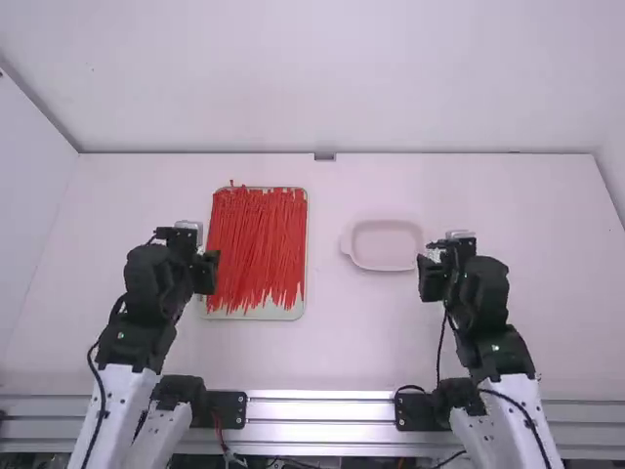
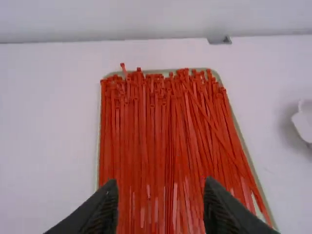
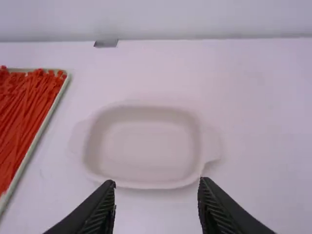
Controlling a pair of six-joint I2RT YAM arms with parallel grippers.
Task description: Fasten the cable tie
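Observation:
A pile of red cable ties [image 1: 258, 248] lies lengthwise on a pale tray [image 1: 304, 252] left of the table's middle; in the left wrist view the cable ties [image 2: 165, 146] cover the tray [image 2: 242, 141]. My left gripper [image 1: 203, 271] hangs at the middle of the tray's left edge, open, with nothing held. My right gripper [image 1: 431, 273] is open just short of a white dish [image 1: 383, 244], and the right wrist view shows the dish [image 3: 146, 146] empty beyond the gripper [image 3: 156, 209].
White walls stand at the back and left side of the table. A small grey bracket [image 1: 325, 155] sits at the table's far edge. Bare table surface lies between tray and dish and on the far right.

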